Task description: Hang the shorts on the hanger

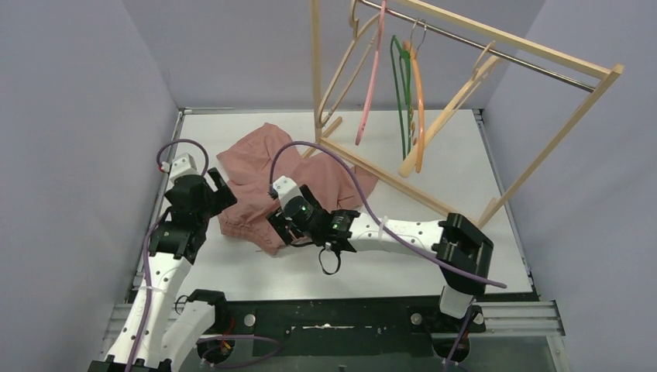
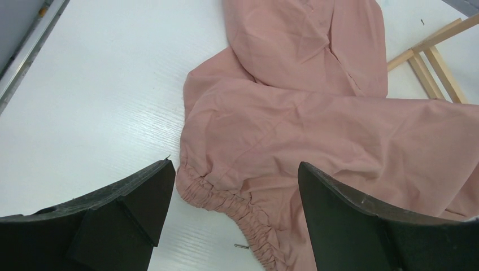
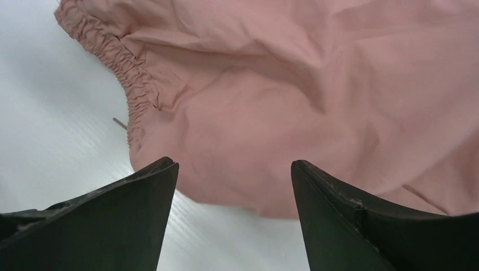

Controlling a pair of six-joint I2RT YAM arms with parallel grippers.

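overhead, the shorts (image 1: 252, 163) lie crumpled on the white table (image 1: 465, 163), a little toward 10 o'clock from its centre. the pink hanger (image 1: 373, 77) hangs on the wooden rack (image 1: 552, 147) near 1 o'clock, well apart from the cloth. the left hand (image 2: 235, 166) hovers at the shorts' 9 o'clock edge, fingers spread, holding nothing. the right hand (image 3: 233, 164) hovers at their 6 o'clock edge, likewise spread and empty. both look down on the gathered waistband (image 2: 226, 200). likely risk: a pinch that catches only one thin layer or a loose fold could let the floppy cloth slip or bunch when lifted.
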